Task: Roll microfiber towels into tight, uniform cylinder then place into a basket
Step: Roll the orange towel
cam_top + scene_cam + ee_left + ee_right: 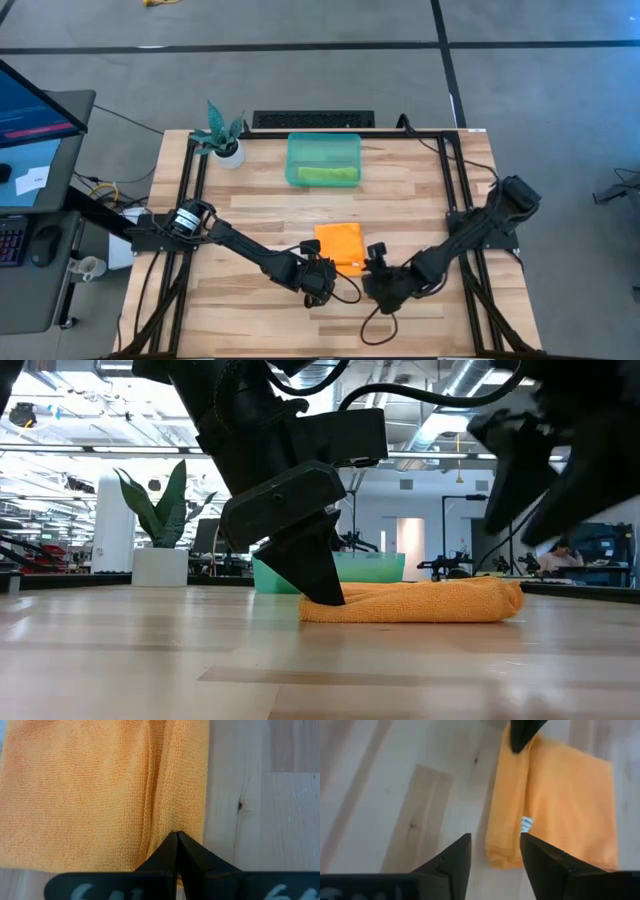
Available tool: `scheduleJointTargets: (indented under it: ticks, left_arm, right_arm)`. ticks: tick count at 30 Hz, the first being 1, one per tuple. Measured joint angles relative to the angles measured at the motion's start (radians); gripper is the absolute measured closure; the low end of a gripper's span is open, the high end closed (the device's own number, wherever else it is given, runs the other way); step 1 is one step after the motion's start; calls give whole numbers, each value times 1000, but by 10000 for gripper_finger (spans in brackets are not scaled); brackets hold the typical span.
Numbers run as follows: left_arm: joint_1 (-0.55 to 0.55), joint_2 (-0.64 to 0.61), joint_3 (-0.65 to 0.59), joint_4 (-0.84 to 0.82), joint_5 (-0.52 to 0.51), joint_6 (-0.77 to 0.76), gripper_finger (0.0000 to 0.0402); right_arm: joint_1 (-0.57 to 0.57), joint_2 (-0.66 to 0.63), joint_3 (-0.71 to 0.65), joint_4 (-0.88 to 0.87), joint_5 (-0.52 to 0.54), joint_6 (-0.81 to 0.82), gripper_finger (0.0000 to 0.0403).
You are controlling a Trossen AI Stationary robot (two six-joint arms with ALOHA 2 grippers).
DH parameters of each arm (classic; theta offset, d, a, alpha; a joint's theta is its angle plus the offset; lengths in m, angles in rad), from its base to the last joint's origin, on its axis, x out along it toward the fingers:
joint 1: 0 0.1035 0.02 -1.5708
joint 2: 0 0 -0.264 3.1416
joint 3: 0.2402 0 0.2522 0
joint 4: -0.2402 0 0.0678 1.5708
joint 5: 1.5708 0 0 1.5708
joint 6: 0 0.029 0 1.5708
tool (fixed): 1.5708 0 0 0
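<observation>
A pale butcher-block table (pixel 250 315) in a large industrial room carried the whole scene, with a white pot holding a teal plant (pixel 222 137) near its far left corner. The basket (pixel 323 160) stood at the far middle of the table, a lime green towel (pixel 328 175) already lying inside it along its near wall. The orange towel (pixel 340 245) lay folded on the table nearer the arms, well apart from the basket, with one edge turned over into a thick started roll on its near side.

The left gripper (pixel 177 840) was clenched, its fingertips pressed together on the rolled edge at one end and pinning it to the wood. The right gripper (pixel 495 851) was released, jaws spread and empty, poised just off the other end of the same rolled edge; its tips were raised clear of the cloth.

The roll's long axis ran from one gripper to the other, so both arms were about equally near. Judged from this layout, the next rolling move would have to travel across that axis, away from the arms toward the basket.
</observation>
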Motion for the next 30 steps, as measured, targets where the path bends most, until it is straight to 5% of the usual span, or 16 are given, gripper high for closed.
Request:
scheduleJointTargets:
  ticks: [12,30]
  left_arm:
    - [0,0,0,0,1,0,400]
    - [-7,1,0,2,-49,13,400]
  right_arm:
    - [-23,150,23,2,10,-25,178]
    - [-87,195,25,18,-17,12,251]
